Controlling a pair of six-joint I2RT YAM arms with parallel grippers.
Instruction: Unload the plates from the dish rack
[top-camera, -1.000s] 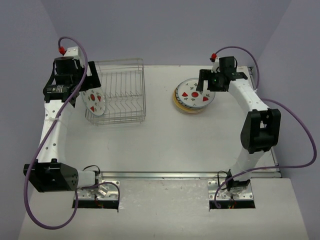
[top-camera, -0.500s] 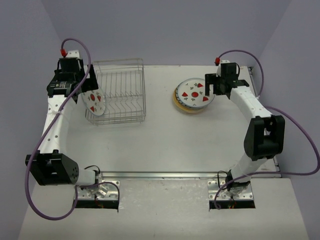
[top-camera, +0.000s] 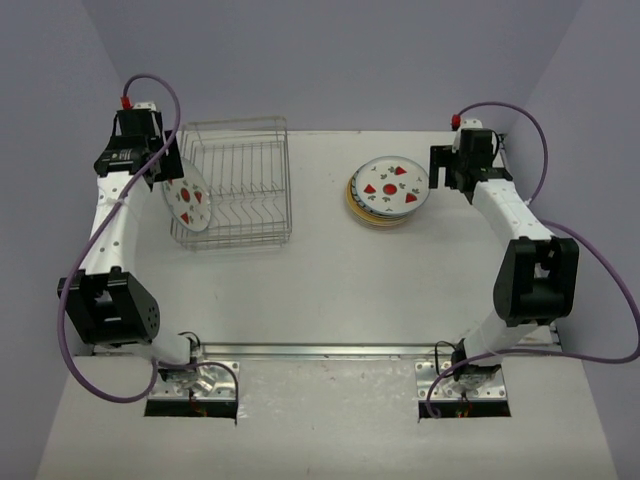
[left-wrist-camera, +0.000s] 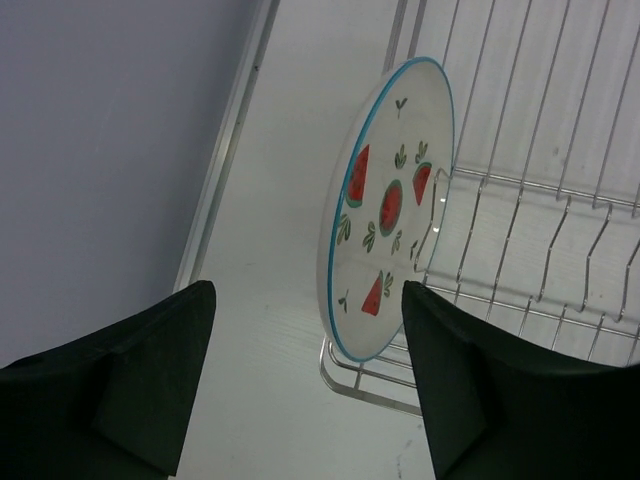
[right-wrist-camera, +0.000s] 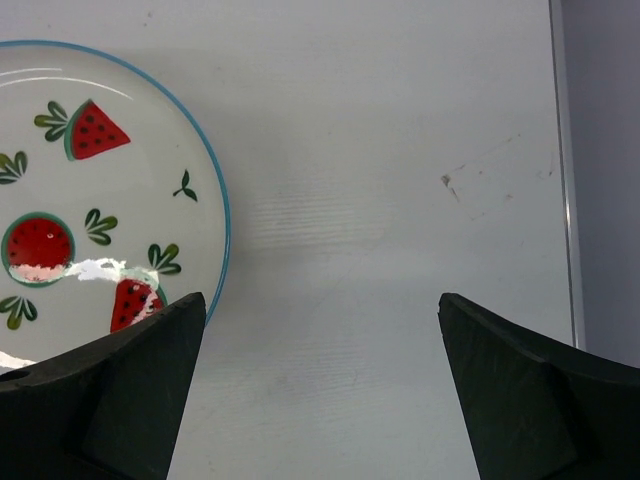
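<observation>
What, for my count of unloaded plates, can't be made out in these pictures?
- Top external: the watermelon plate covers the plates under it; only rims show, count unclear.
- Right wrist: that plate is cut off by the left edge.
- Left wrist: the dish rack runs off the right edge.

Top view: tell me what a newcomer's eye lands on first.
A watermelon-patterned plate stands on edge at the left end of the silver dish rack, the left pincer open just beside it. To the right, a stack of plates lies flat on the table, a matching watermelon plate on top.
</observation>
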